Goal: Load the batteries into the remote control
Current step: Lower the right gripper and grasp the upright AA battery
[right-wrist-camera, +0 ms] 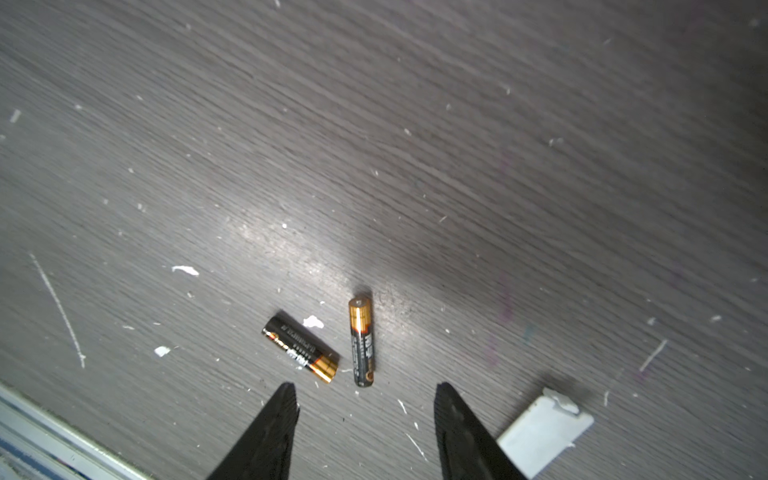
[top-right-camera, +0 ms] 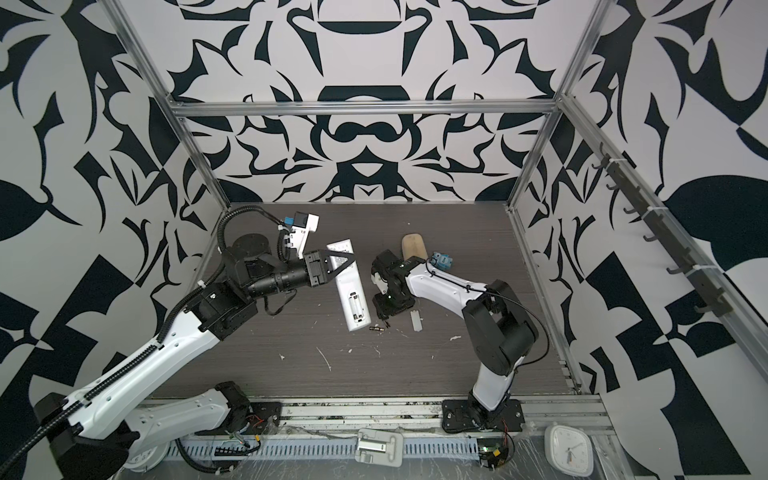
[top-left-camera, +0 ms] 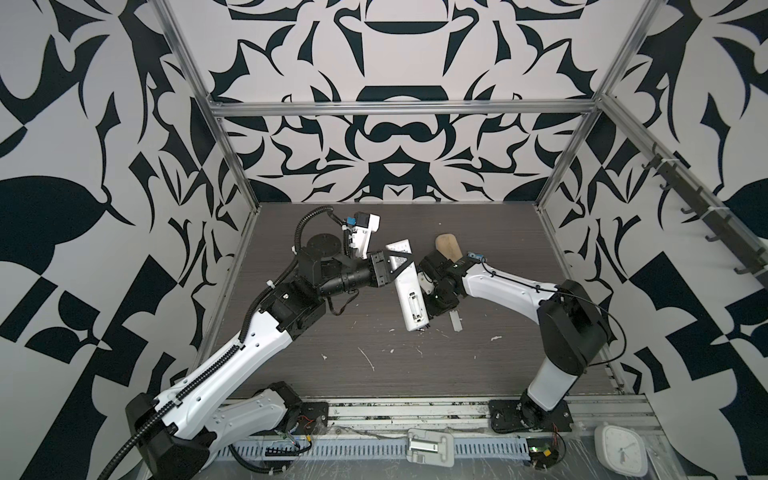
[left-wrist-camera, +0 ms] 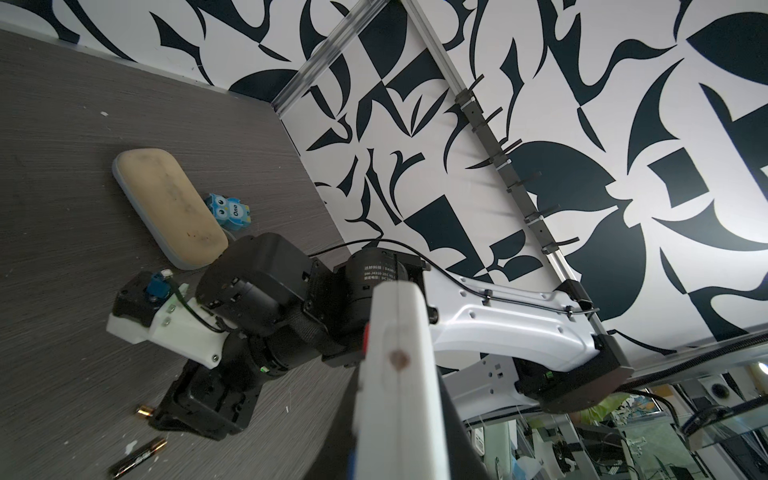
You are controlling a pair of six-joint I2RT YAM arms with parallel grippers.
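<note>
My left gripper (top-left-camera: 397, 262) is shut on the remote control (top-left-camera: 409, 291), holding the long white body above the table with its plain back up. The open battery bay (top-right-camera: 356, 306) shows near its front end; the remote fills the left wrist view's centre (left-wrist-camera: 395, 374). Two batteries (right-wrist-camera: 301, 349) (right-wrist-camera: 362, 343), black with gold ends, lie on the table close together, apart from the remote. My right gripper (right-wrist-camera: 368, 395) hangs just above them, open, with nothing between its fingers. In a top view the batteries (top-right-camera: 377, 327) lie just right of the remote's front end.
A small grey-white cover (right-wrist-camera: 544, 428) lies beside the right gripper. A beige oblong case (top-left-camera: 448, 246) and a blue owl figure (top-right-camera: 441, 260) sit behind the right arm. White scraps dot the dark table (top-left-camera: 374, 374). Patterned walls enclose three sides.
</note>
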